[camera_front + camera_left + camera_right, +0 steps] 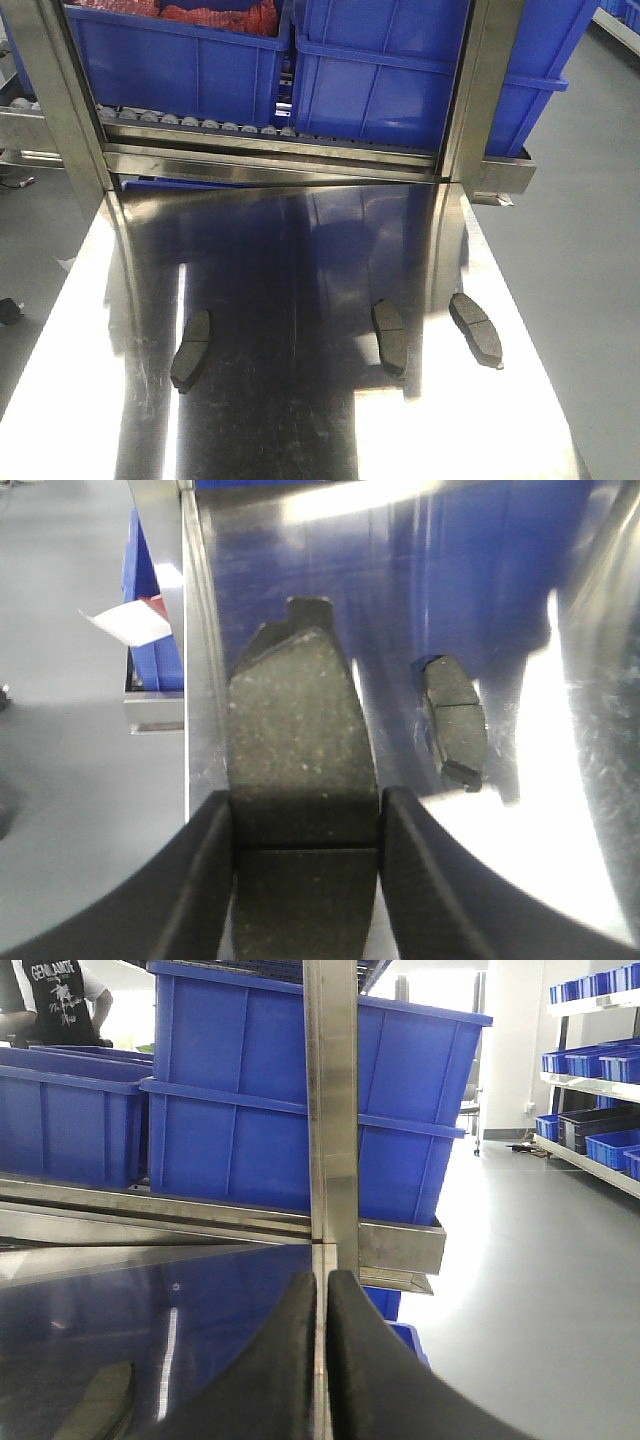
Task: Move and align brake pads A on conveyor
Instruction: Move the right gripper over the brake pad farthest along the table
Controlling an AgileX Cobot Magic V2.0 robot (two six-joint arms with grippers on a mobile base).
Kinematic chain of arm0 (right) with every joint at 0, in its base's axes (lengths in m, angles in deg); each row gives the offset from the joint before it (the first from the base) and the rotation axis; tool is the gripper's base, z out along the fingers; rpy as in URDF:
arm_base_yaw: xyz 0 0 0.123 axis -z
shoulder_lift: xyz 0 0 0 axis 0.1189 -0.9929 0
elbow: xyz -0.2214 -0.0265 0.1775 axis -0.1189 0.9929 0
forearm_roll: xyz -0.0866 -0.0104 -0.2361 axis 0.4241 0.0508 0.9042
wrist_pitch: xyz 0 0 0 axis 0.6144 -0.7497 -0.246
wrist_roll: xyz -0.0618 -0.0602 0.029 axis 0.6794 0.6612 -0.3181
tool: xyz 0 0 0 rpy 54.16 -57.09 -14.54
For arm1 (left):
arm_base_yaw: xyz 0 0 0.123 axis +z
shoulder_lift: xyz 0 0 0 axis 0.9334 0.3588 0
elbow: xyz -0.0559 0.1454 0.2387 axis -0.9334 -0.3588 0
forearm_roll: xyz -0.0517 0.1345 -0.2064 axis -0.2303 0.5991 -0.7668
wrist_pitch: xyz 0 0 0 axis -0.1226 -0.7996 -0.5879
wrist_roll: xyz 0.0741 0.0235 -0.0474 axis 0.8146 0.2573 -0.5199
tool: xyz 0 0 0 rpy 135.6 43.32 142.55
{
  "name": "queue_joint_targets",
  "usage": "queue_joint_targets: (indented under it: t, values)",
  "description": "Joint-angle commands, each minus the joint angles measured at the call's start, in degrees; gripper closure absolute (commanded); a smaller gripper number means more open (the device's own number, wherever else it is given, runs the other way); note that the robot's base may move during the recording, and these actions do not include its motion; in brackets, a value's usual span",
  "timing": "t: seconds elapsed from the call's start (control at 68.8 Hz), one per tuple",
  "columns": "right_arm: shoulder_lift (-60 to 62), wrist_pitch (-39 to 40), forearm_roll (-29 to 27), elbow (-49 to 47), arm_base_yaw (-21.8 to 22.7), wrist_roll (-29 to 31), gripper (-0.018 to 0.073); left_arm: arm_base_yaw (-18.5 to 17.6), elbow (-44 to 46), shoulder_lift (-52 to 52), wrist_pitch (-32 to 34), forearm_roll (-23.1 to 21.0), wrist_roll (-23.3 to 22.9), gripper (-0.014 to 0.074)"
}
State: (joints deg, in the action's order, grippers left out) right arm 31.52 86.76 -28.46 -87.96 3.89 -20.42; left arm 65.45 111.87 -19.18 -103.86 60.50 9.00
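Here, one brake pad lies between the left gripper fingers, which clamp its sides. The right gripper is pressed together, empty.

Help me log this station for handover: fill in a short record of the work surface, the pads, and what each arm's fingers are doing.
surface: shiny steel table
pads lying loose: three, front view: left pad, middle pad, right pad
left fingers: closed on the sides of a held pad; whether it is lifted cannot be told
right fingers: shut together, holding nothing
behind the table: blue bins on a roller rack
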Motion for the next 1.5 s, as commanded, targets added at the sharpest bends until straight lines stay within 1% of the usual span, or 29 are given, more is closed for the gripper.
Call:
queue_joint_targets:
  t: [0.0,1.104,1.191,1.308,1.38,1.482]
  values:
    - [0.45,3.99,0.52,0.55,-0.05,0.63,0.0545,-0.06,0.92,-2.01,4.88,-0.82,-0.21,0.0604]
    - [0.45,4.0,0.52,0.55,-0.05,0.63,0.0545,-0.06,0.92,-2.29,4.78,-0.84,-0.21,0.0603]
    - [0.45,5.28,0.48,0.37,-0.05,0.57,0.0545,-0.06,0.92,-2.29,4.78,-0.84,-0.21,0.0603]
    - [0.45,5.36,-0.42,-0.33,-0.12,-1.31,0.0545,-0.06,0.92,-2.29,4.78,-0.84,-0.21,0.0603]
    - [-0.12,3.36,-1.61,-2.24,-0.12,-1.43,0.0545,-0.06,0.92,-2.29,4.78,-0.84,-0.21,0.0603]
    - [-3.03,-1.63,-5.58,-8.38,-0.12,-1.71,0.0545,-0.06,0.92,-2.29,4.78,-0.84,-0.21,0.0603]
